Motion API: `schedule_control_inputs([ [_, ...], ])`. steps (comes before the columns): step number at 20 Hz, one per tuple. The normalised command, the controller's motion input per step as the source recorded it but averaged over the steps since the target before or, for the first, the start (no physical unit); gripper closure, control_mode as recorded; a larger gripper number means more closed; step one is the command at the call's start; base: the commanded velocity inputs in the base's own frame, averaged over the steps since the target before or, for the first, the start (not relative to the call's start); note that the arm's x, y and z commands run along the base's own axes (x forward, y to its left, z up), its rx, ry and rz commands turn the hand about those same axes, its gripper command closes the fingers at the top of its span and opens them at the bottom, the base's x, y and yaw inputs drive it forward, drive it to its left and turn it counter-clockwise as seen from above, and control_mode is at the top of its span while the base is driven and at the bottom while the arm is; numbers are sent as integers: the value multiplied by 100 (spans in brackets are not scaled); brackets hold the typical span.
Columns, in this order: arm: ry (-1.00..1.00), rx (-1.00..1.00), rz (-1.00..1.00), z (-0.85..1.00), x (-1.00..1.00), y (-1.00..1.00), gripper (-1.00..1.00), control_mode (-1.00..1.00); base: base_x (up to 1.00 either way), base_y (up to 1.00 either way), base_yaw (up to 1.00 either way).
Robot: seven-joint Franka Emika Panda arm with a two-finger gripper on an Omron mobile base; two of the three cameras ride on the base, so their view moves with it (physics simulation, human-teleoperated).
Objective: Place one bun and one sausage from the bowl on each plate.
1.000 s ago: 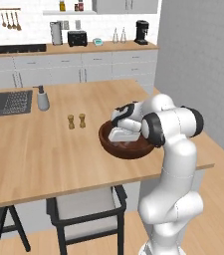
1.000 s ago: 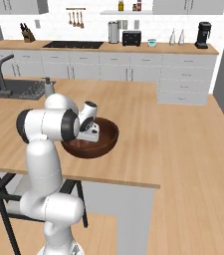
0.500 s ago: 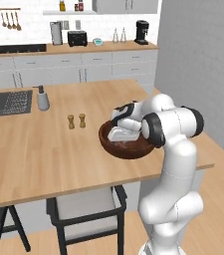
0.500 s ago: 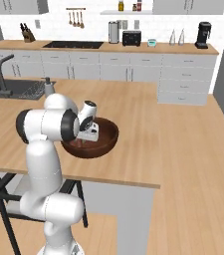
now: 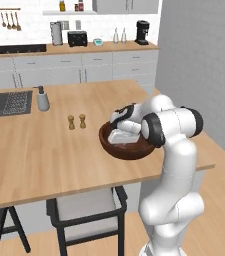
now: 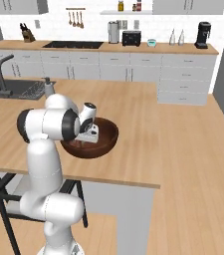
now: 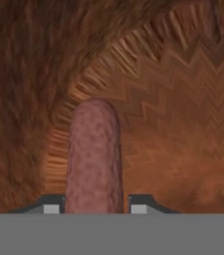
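From the left base view, the gripper (image 5: 118,138) dips into the dark wooden bowl (image 5: 108,143) on the island, near two small shakers (image 5: 77,121). The right base view shows the bowl's (image 6: 108,141) far wall. In the hand view, the finger tips (image 7: 51,205) pinch a sausage (image 7: 93,157) against the bowl's grain.

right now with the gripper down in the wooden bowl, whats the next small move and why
Probably lift straight up out of the bowl. In the hand view, a sausage stands between the two fingertips of the gripper, which looks shut on it, with the bowl's wooden wall behind. Rising first should clear the thick rim before carrying it off to a plate.
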Motion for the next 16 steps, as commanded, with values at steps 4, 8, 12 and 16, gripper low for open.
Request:
schedule_control_inputs([
  [4, -9, -3, -2, -52, -39, 13, 100, -100, 0, 0, 0],
  [8, -7, 0, -16, 81, -31, -10, 100, -100, 0, 0, 0],
  [12, 0, -1, -24, 94, -46, -7, 100, -100, 0, 0, 0],
  [16, 0, -9, -28, 75, -54, 0, 100, -100, 0, 0, 0],
])
